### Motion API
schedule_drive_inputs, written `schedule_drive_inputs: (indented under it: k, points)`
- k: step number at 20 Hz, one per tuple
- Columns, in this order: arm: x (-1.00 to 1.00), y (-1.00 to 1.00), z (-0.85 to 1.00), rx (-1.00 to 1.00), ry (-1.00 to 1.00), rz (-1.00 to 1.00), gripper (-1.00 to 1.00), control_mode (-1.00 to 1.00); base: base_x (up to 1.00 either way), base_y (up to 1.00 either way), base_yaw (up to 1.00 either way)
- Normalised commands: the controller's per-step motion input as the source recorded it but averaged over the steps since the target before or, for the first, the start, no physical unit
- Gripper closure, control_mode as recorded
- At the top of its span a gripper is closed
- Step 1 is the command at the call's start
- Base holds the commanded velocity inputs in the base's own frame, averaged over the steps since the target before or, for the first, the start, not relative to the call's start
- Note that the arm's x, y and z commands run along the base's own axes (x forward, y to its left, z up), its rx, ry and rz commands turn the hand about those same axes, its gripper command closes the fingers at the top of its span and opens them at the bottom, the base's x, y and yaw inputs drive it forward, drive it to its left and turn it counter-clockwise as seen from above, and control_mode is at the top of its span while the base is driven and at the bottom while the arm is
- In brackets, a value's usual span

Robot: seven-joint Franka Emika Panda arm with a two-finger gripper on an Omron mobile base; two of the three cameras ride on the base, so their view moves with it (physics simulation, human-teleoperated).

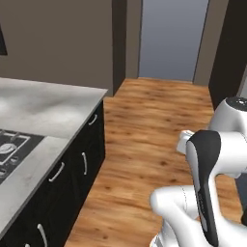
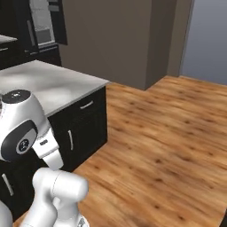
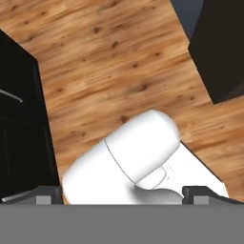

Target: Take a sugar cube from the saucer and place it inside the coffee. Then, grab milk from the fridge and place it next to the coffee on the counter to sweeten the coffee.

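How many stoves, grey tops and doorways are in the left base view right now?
Stove: 1
Grey top: 1
Doorway: 1
Total: 3

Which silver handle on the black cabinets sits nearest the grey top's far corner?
The short handle just under the grey top, at its corner end; the other handles sit lower or nearer the stove.

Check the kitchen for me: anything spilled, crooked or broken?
Nothing stands out. The plain grey stove worktop is tidy, the black cabinets' doors sit shut with silver bar handles straight, and the wooden plank floor shows no spill.
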Motion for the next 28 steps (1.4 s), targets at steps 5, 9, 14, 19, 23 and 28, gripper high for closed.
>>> schedule_drive_inputs:
  k: [5, 9, 14, 19, 23, 28]
  points:
    - [0.0, 0.0, 0.0, 0.0, 0.0, 0.0, -1.0, 1.0, 1.0, -0.42, -0.01]
    - [0.0, 0.0, 0.0, 0.0, 0.0, 0.0, -1.0, 1.0, 1.0, -0.58, 0.07]
    - [0.0, 0.0, 0.0, 0.0, 0.0, 0.0, -1.0, 1.0, 1.0, -0.42, 0.24]
    - [0.0, 0.0, 0.0, 0.0, 0.0, 0.0, -1.0, 1.0, 1.0, -0.52, 0.36]
    - [0.0, 0.0, 0.0, 0.0, 0.0, 0.0, -1.0, 1.0, 1.0, -0.57, 0.35]
    - [0.0, 0.0, 0.0, 0.0, 0.0, 0.0, -1.0, 1.0, 1.0, -0.68, 0.32]
